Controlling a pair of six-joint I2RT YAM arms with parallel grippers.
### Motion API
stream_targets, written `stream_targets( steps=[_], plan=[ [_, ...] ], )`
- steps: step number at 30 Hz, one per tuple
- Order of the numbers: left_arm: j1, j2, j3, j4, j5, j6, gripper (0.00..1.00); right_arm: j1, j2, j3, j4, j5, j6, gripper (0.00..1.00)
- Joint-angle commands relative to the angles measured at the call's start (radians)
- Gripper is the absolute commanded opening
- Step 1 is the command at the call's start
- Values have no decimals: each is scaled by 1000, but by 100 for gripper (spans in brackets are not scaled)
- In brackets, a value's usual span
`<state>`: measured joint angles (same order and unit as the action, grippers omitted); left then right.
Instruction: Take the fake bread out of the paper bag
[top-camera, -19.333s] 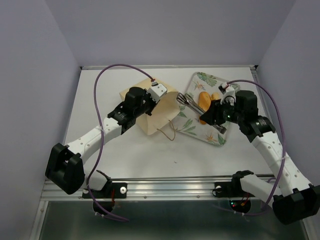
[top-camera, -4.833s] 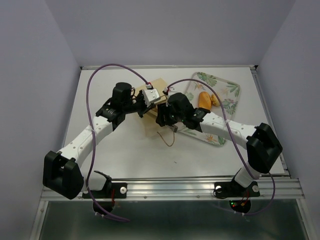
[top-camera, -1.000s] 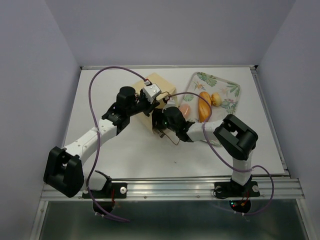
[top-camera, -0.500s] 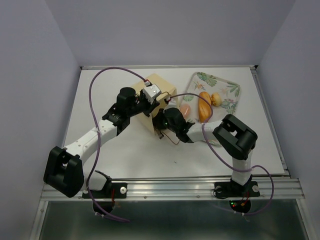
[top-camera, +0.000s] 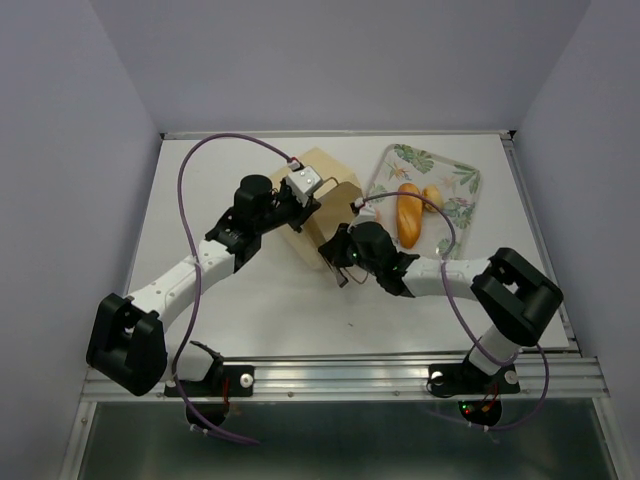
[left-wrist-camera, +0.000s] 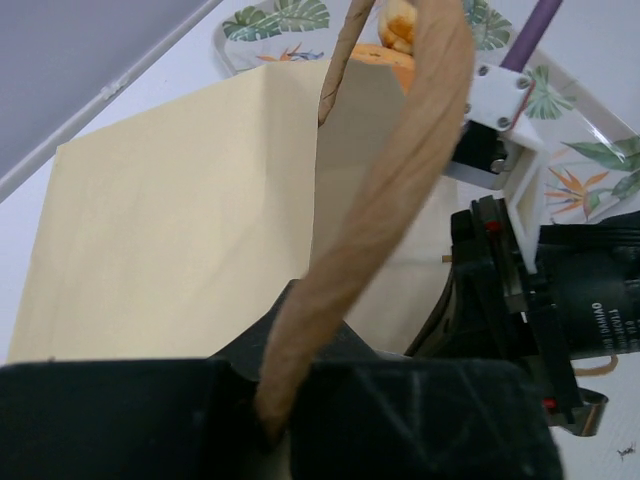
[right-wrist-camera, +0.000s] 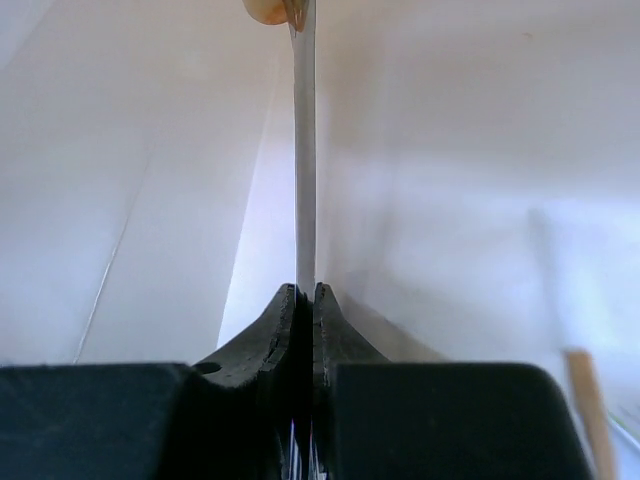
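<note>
Our left gripper pinches the cord handle of the paper bag, and the right gripper holds metal tongs. We see two pieces of fake bread on the tray at the right. If we pull hard on the handle, the paper may tear.

A rectangular tray, white with a print of green leaves and orange flowers, lay on the right rear part of the white surface, turned at a slant to its edges. Pale lavender walls closed in the surface on three sides. A ribbed metal rail ran along its near edge. A small dark speck sat toward the front.
</note>
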<state>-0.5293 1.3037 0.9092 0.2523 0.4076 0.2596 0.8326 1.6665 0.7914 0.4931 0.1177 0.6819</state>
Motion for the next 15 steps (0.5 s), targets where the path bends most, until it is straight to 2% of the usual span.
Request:
stream_targets(
  steps=[1, 8, 15],
  plan=[
    [-5, -31, 3, 97, -18, -22, 0, 0, -114, -46, -48, -6, -22, 1],
    [-5, -6, 28, 105, -41, -39, 0, 0, -319, -116, -175, -81, -61, 1],
    [-5, 12, 53, 108, -93, -54, 0, 0, -611, -139, -411, -165, -100, 1]
  ],
)
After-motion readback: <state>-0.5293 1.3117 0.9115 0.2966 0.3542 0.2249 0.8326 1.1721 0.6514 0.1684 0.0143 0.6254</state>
